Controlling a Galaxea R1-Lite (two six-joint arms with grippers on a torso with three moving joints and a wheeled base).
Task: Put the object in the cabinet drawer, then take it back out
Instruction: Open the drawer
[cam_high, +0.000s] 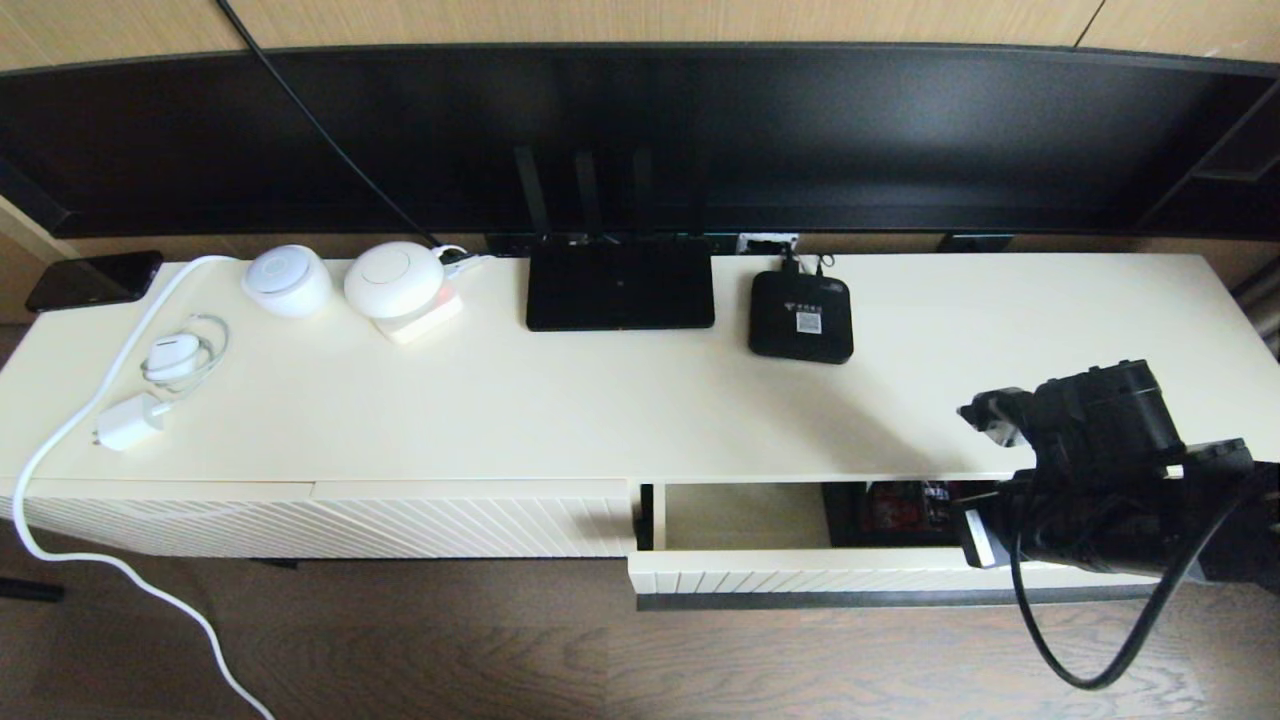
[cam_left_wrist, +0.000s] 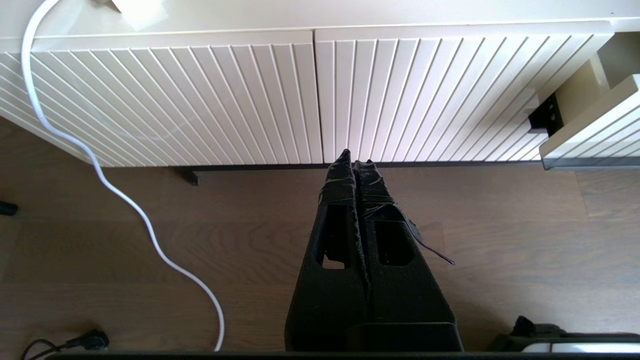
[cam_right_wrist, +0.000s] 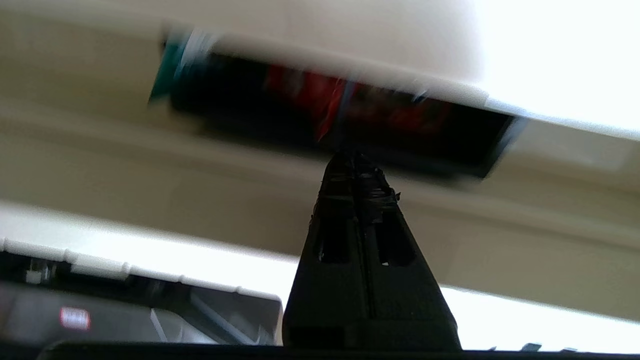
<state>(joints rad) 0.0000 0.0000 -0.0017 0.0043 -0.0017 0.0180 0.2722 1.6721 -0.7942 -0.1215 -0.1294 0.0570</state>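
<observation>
The black organizer box with red packets lies inside the open cabinet drawer, toward its right half and partly under the cabinet top. The right end effector is clenched on nothing, its tips pointing at the box's near wall from inside the drawer opening. The left end effector is also clenched and empty, hanging before the diagonal-ribbed panel above the floor

The black organizer box with red packets sits inside the open cream drawer.
</observation>
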